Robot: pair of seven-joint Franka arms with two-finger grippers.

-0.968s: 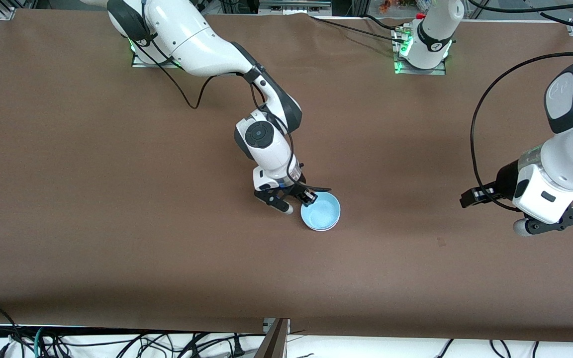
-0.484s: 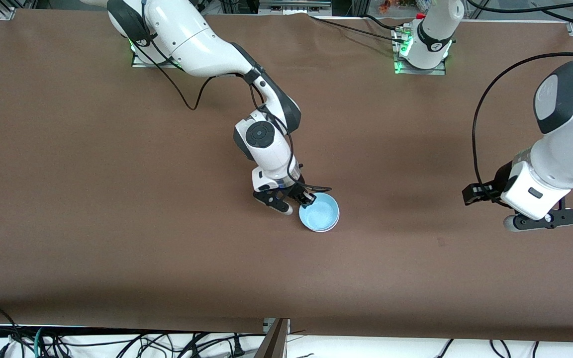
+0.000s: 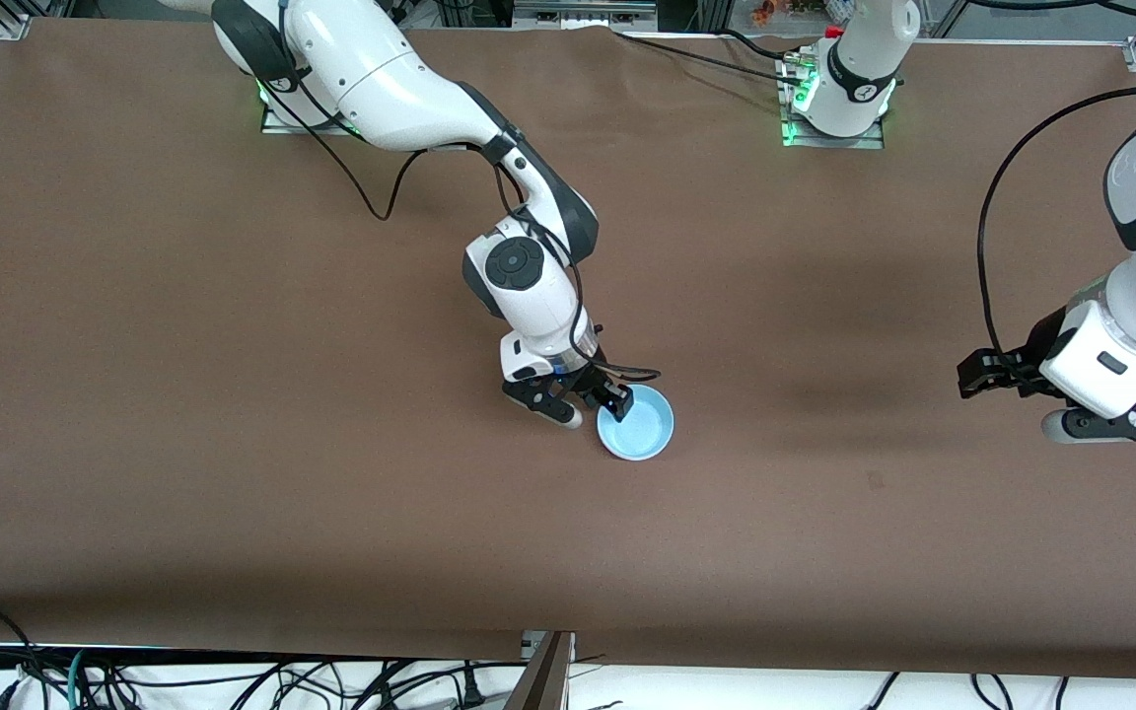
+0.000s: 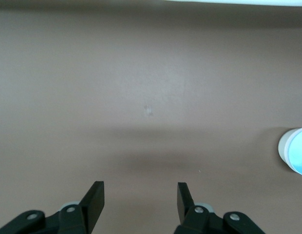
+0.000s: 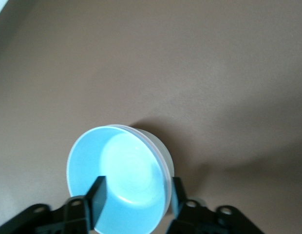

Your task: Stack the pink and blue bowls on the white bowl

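Observation:
The light blue bowl (image 3: 635, 422) sits mid-table, nested in another bowl of which only a pale whitish rim (image 5: 166, 161) shows around it; I take this rim for the white bowl. The pink bowl is hidden or out of view. My right gripper (image 3: 593, 406) is low at the bowl's edge, open, one finger (image 5: 98, 192) inside the blue bowl (image 5: 117, 175) and the other outside the rim. My left gripper (image 3: 1115, 426) hangs open and empty over bare table at the left arm's end. The stack shows at the edge of the left wrist view (image 4: 294, 152).
The brown table cover (image 3: 233, 394) is bare around the stack. Cables lie near the arm bases (image 3: 834, 99) and along the table's edge nearest the front camera (image 3: 233, 680).
The blue bowl looks about the same size and in the same place as a second ago. The left arm has swung farther toward its own end of the table.

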